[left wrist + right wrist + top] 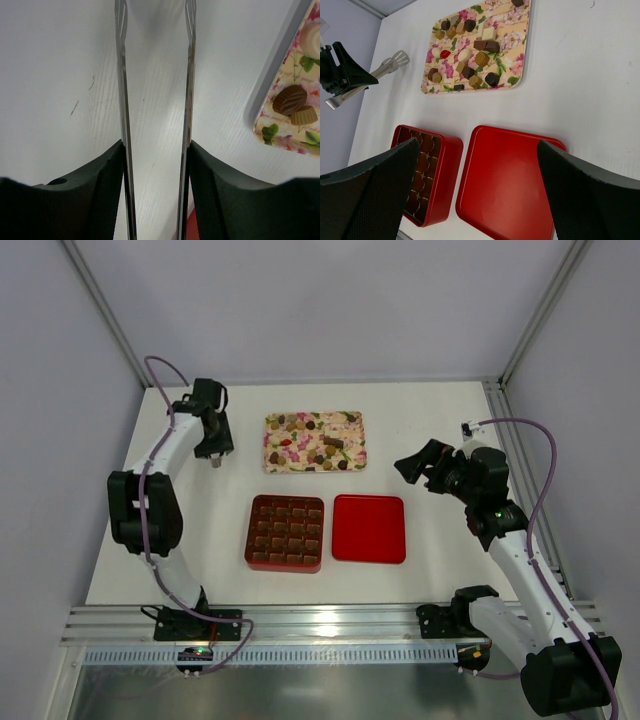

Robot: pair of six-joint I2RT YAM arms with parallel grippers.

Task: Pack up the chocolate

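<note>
2 white-shelled arms (170, 445) with black joints are seen, trailed by purple cables (545, 455); black textured jaws are fitted.
</note>
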